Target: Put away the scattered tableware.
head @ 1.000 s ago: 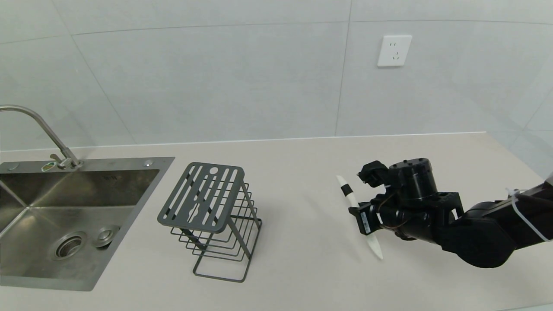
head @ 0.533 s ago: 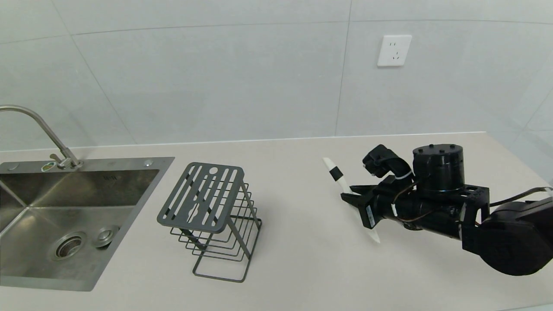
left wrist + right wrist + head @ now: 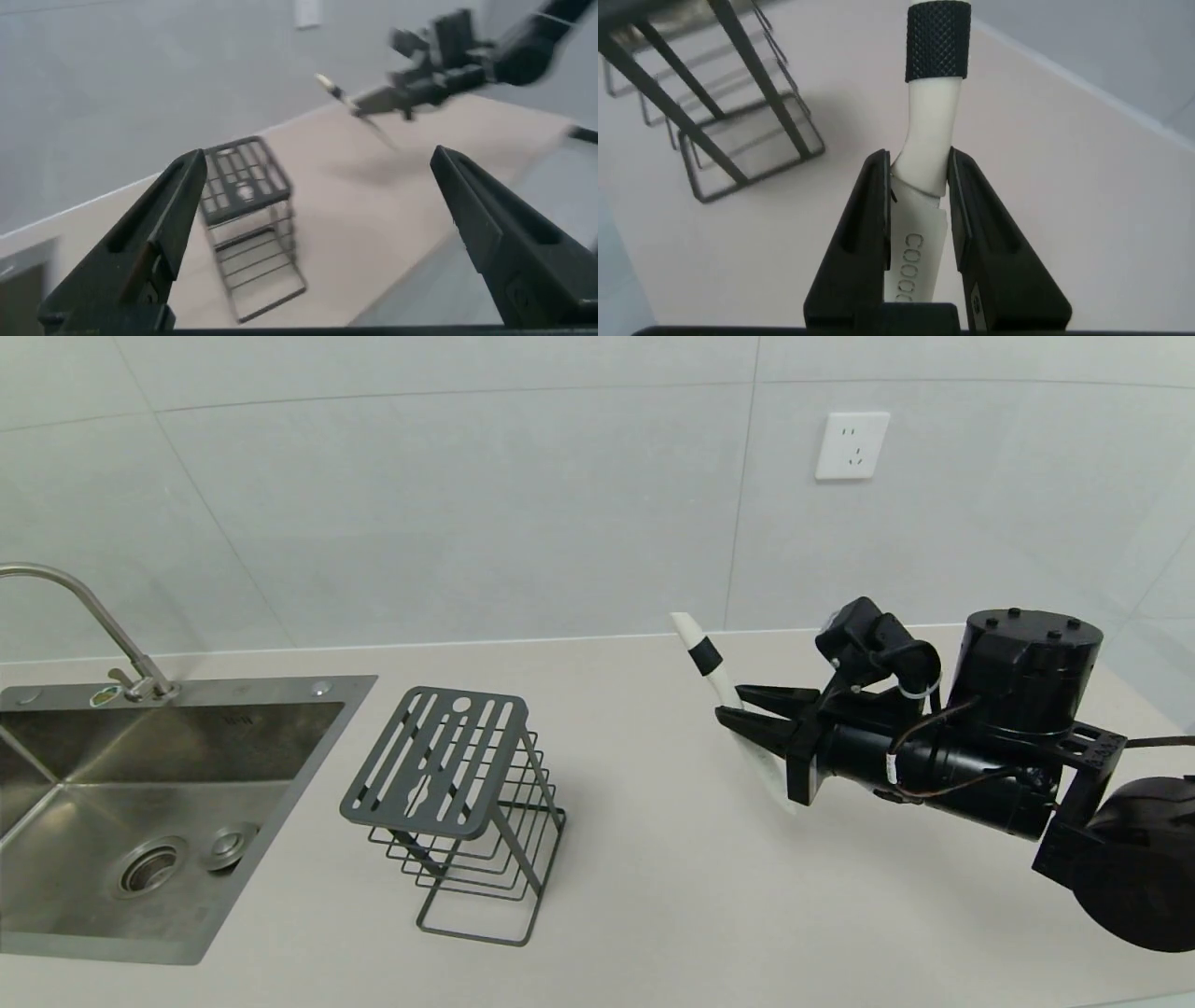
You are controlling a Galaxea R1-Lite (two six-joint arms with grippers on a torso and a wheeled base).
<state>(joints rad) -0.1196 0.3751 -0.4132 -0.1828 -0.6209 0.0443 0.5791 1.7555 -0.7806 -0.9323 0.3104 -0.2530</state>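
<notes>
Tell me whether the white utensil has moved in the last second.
Yes. Held by the right gripper, the white utensil has risen and shifted left, closer to the wire rack.

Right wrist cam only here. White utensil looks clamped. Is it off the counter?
Observer: Yes, the white utensil hangs clear above the counter in the right gripper, black-banded end up.
Operator: Rack, which side?
Observer: The rack stands to the robot's left of it, apart, slotted top facing up.
Operator: Left arm?
Observer: The left gripper is open and empty, well short of the rack.
</notes>
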